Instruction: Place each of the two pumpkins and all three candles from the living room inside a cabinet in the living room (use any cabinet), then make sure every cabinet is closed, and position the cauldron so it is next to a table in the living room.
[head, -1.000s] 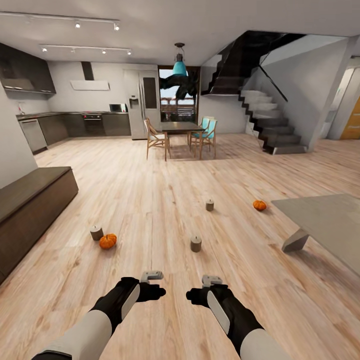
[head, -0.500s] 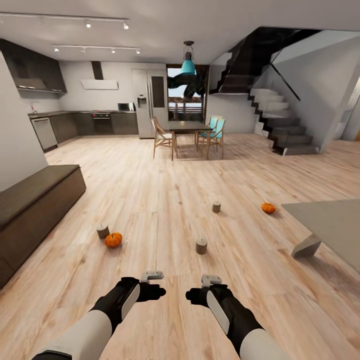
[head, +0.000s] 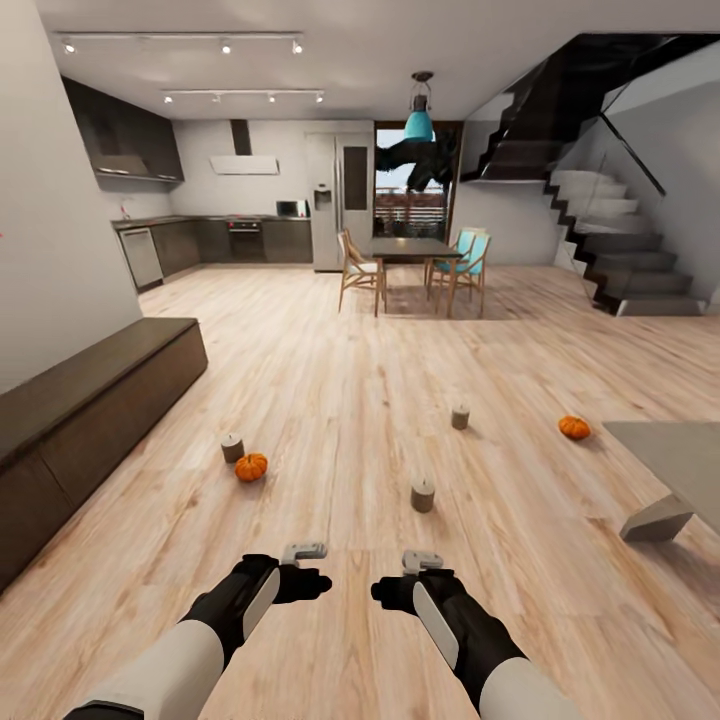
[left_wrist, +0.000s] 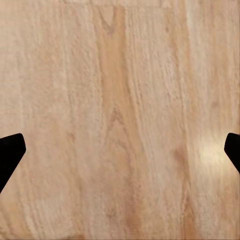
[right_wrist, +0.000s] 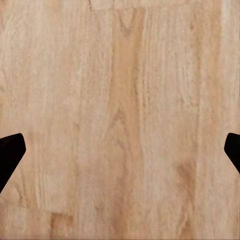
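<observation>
Two orange pumpkins lie on the wood floor ahead of me: one (head: 251, 467) at the left beside a candle (head: 232, 447), the other (head: 574, 427) at the right near the grey table (head: 672, 452). A second candle (head: 423, 494) stands closest, in front of my right gripper, and a third (head: 460, 417) stands farther back. The long dark cabinet (head: 95, 405) runs along the left wall, its fronts shut. My left gripper (head: 303, 582) (left_wrist: 120, 150) and right gripper (head: 398, 590) (right_wrist: 120, 150) hang open over bare floor, holding nothing. The cauldron is out of view.
A dining table with chairs (head: 415, 262) stands far ahead, the kitchen counters (head: 215, 240) lie at the back left, and a dark staircase (head: 620, 250) rises at the back right. Open floor stretches between me and the scattered things.
The whole picture has slid to the right, so the camera has turned left; more of the cabinet and left wall shows. Both arms keep the same pose and nothing on the floor has moved.
</observation>
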